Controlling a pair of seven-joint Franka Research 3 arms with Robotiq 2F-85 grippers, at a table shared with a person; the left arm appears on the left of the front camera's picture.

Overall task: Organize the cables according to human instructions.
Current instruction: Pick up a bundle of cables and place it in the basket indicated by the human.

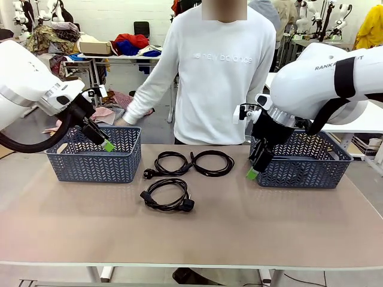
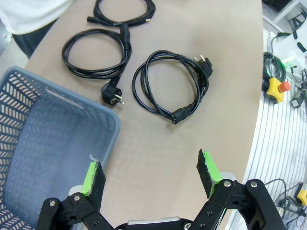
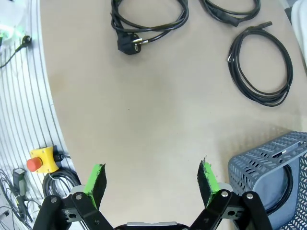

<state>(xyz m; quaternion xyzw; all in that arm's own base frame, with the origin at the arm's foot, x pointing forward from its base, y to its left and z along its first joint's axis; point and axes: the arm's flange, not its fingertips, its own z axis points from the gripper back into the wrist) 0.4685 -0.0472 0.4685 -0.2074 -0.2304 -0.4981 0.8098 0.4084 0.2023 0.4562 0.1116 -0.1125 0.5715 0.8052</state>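
Left wrist view shows the left gripper [image 2: 151, 170] with its green pads spread wide and nothing between them. One pad is above the rim of the left basket [image 2: 57, 139], the other over the bare table [image 2: 158, 143]. The right gripper [image 3: 151, 175] is equally wide apart and empty over the tabletop, just beside a corner of the right basket [image 3: 268, 163].

The only readable writing is "new balance" across the person's white sweatshirt [image 1: 221, 58] and "RANKA" on the right arm [image 1: 323, 72], where a black strap covers the middle of the word.

Three cables lie coiled flat on the table between the baskets. The front cable [image 1: 187, 205] is an oval whose long axis runs left to right, with a plug at each end. Behind it, the back-left cable [image 1: 148, 174] has its round plug trailing off the loop's left front. The back-right cable [image 1: 212, 174] is just beside it, and it is hard to tell whether their ends touch. A fourth cable [image 3: 288, 187] is inside the right basket. Only a black curve of it shows past the rim, and the basket hides the rest. A yellow box with a red button [image 3: 41, 160] sits off the table's edge.
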